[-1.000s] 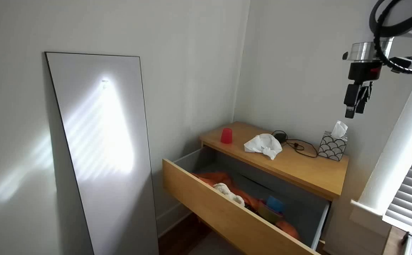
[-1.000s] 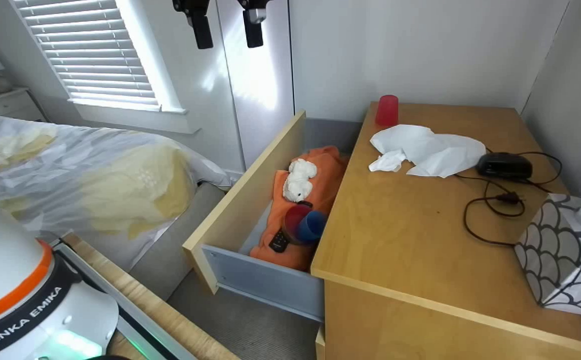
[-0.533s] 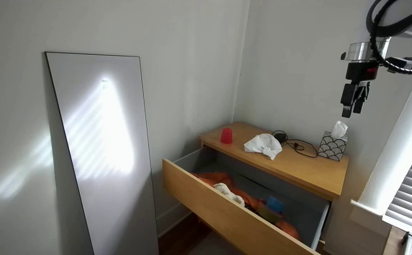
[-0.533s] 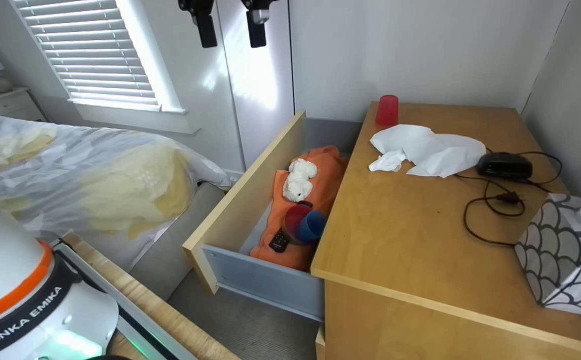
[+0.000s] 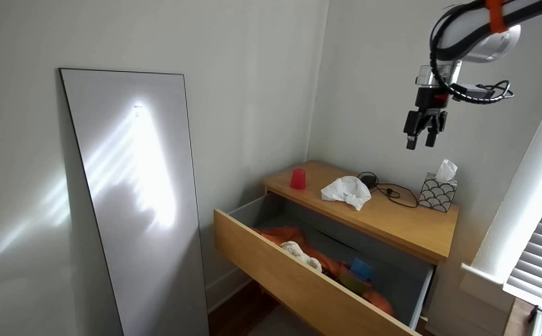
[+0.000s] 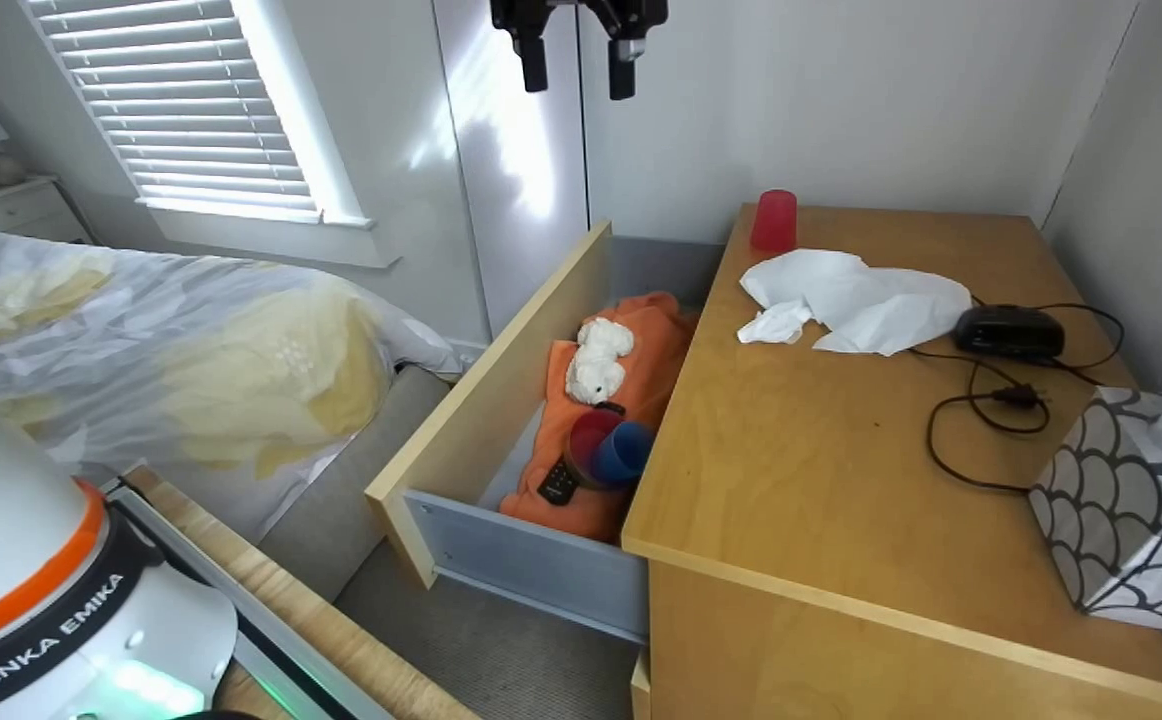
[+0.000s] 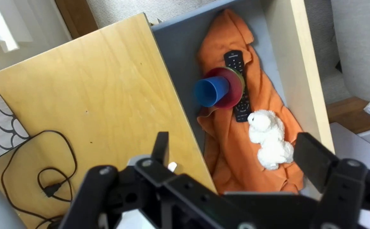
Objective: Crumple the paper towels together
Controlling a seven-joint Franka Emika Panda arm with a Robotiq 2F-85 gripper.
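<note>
White and wrinkled, the paper towels (image 6: 856, 300) lie on the wooden dresser (image 6: 791, 480), near its edge above the pulled-out drawer (image 6: 506, 400). Just beside them I see a black device (image 6: 1009, 331), and near them, a red cup (image 6: 774, 221). Farther along stands a patterned tissue box (image 6: 1106, 495). Inside the drawer a white plush toy (image 6: 596, 365) rests on an orange cloth (image 6: 661, 340). My gripper (image 6: 578, 84) hangs higher, well apart from the paper towels, its jaws standing wide from each other.
</note>
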